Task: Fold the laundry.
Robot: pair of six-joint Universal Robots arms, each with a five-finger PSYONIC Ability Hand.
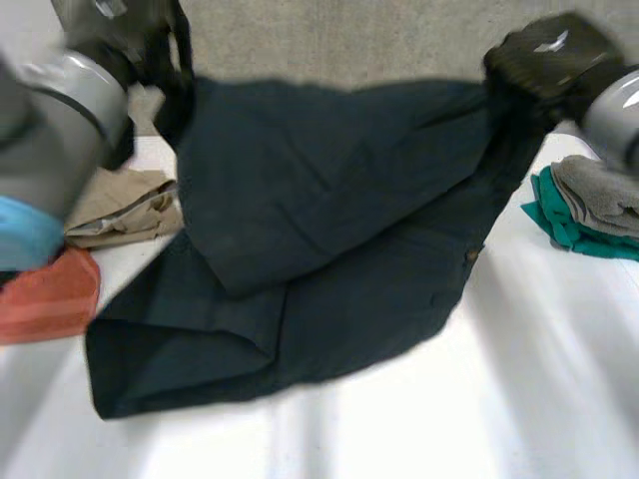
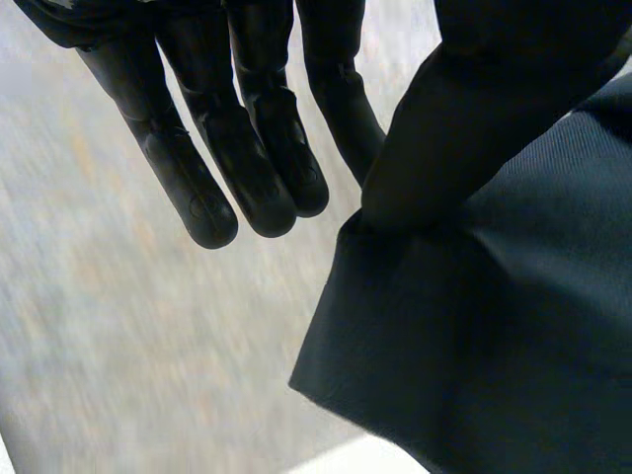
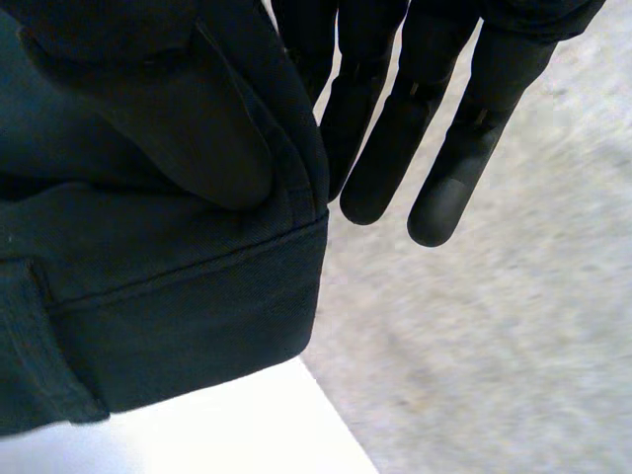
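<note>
Looks like a lab (plain white table (image 1: 559, 399), speckled grey floor (image 1: 349, 40)).

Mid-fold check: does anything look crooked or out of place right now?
Yes. The dark navy garment, pinched at its top corners by the left hand and right hand, lies skewed: its lower part rests creased and slanted on the white table, toward the orange-red towel.

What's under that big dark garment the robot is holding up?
The dark garment lies partly on the white table, which shows around it. Whatever is beneath the cloth is covered.
</note>
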